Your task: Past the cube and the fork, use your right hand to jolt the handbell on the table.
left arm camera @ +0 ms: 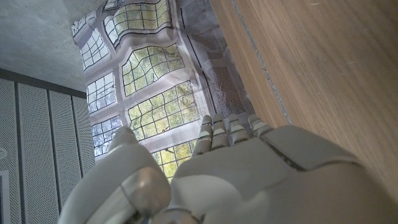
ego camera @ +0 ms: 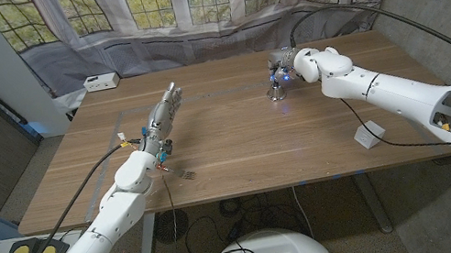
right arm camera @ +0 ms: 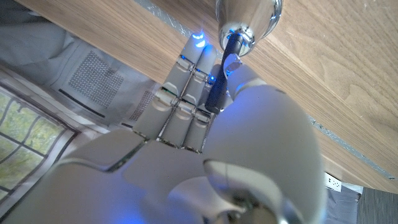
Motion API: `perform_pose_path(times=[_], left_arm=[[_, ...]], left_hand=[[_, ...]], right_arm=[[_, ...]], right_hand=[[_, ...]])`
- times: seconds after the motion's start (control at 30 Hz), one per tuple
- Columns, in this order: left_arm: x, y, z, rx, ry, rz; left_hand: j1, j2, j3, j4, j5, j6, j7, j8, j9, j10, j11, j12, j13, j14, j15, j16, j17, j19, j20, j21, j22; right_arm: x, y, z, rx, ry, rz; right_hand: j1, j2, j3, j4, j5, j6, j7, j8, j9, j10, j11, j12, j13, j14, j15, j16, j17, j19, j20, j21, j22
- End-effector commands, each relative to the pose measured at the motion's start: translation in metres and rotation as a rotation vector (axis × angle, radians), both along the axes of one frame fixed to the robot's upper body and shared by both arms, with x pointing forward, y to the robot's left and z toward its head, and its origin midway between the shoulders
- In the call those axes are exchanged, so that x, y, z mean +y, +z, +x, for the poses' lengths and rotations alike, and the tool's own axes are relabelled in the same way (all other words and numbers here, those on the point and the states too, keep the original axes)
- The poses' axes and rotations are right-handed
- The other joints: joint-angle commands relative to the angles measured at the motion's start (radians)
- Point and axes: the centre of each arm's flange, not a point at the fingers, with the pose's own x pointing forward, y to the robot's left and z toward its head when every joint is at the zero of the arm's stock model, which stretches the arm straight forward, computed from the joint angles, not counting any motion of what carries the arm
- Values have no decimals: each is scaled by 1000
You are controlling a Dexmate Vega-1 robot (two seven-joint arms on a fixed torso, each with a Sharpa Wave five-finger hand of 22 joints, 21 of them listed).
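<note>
Wooden table [ego camera: 236, 134]: right hand [ego camera: 286, 68] grips handbell [ego camera: 277, 89]

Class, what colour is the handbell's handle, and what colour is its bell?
The handbell has a dark blue handle and a shiny silver bell, clearest in the right wrist view.

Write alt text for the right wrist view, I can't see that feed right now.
The right hand, seen from behind, has its fingers closed around the dark handle of a shiny silver handbell standing on the wooden table. Blue light glows on the fingertips and bell.
</note>
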Motion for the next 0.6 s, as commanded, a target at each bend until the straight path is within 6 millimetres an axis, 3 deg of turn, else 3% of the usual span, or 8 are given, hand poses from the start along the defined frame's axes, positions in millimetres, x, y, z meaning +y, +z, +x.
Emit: perform_pose_path(times=[0.03, 0.23, 0.6], left_arm=[[1, 0, -2, -7, 4, -13], [2, 0, -2, -7, 3, -13], [2, 0, -1, -4, -1, -10]], left_hand=[[9, -2, 2, -3, -1, 7, -1, -1, 6, 6, 2, -4, 1, 2, 2, 0, 5, 1, 6, 0, 6], [9, -2, 2, -3, -1, 8, -2, -1, 6, 6, 2, -4, 1, 2, 2, 0, 5, 1, 6, 0, 6], [9, -2, 2, -4, -1, 9, 0, -1, 6, 4, -1, -5, 1, 1, 2, -1, 5, 0, 6, 0, 6]], right_arm=[[1, -1, 2, -3, 2, 1], [2, -1, 2, -4, 19, 8], [-2, 3, -3, 10, 19, 19]], right_hand=[[35, 18, -5, 9, -6, 35, 6, 8, 4, 42, 11, 17, 8, 43, -65, 12, 12, 22, -3, 21, 6], [52, 31, -3, 12, -6, 47, 24, 6, 5, 58, 28, 19, 8, 67, -63, 10, 14, 36, -2, 38, 8], [53, 46, -11, 25, -8, 53, 42, -2, 6, 75, 30, 30, 23, 94, -52, 8, 25, 43, 7, 57, 7]])
